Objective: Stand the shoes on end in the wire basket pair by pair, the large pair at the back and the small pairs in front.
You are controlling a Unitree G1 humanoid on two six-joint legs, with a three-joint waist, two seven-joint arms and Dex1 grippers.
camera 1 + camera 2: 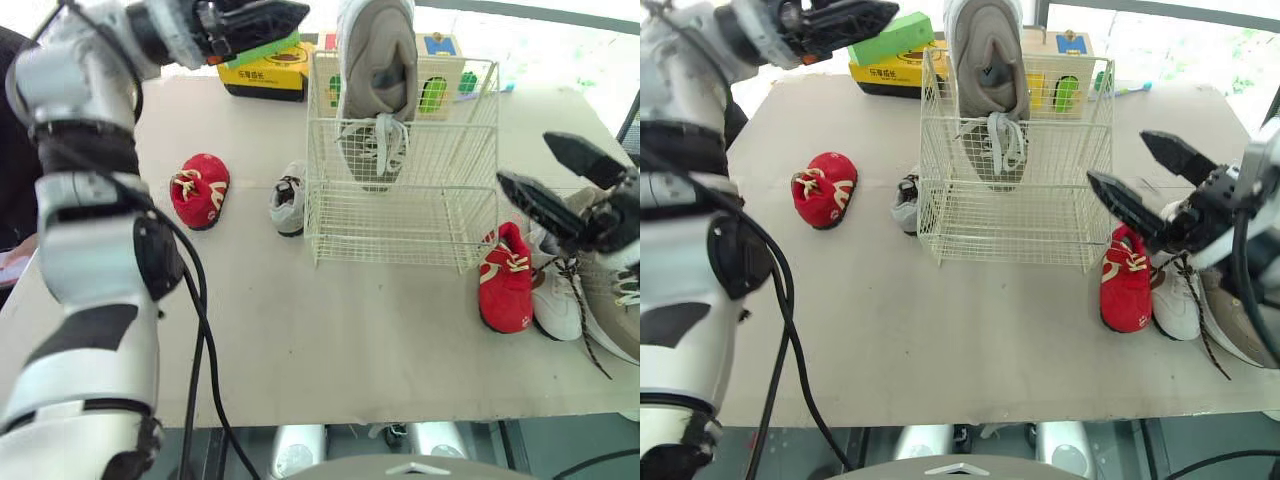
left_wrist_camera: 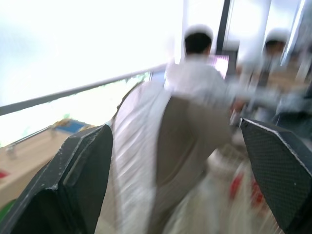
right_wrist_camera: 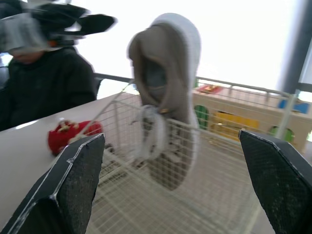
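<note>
The cream wire basket (image 1: pixel 400 215) stands mid-table. One large grey shoe (image 1: pixel 375 70) stands on end against its back wall, toe down; the front of the basket holds nothing. Left of the basket lie a small red shoe (image 1: pixel 200 190) and a small grey-white shoe (image 1: pixel 289 200). To its right lie the other red shoe (image 1: pixel 507 280), a small white shoe (image 1: pixel 555 300) and a second large grey shoe (image 1: pixel 612 300). My left gripper (image 1: pixel 285 25) is open, raised by the upright shoe's top. My right gripper (image 1: pixel 524 158) is open above the right-hand shoes, holding nothing.
A yellow box (image 1: pixel 262 72) with a green block (image 1: pixel 262 50) on it and a wooden toy box (image 1: pixel 445 70) stand behind the basket. A person in dark clothing (image 3: pixel 44 83) sits at the table's left side. The table's front edge (image 1: pixel 400 415) is near.
</note>
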